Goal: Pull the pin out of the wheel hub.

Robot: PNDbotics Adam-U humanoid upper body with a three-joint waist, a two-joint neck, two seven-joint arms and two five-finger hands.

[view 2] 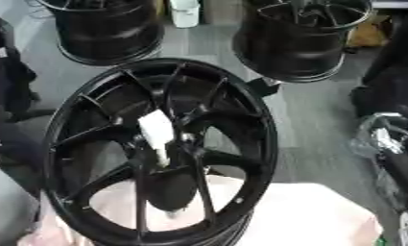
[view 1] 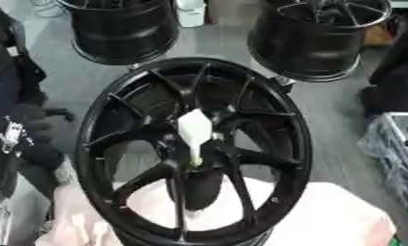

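The white pin [view 1: 194,132] sits in the centre of the black wheel hub [view 1: 98,144] on the pink-covered table [view 1: 341,216], and neither hand is on the pin.

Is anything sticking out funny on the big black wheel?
Yes. A white pin sticks up from the hub of the black wheel, pale against the dark spokes. Nothing looks spilled or broken.

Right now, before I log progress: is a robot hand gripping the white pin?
No: the white pin stands in the centre of the wheel hub with no hand on it.
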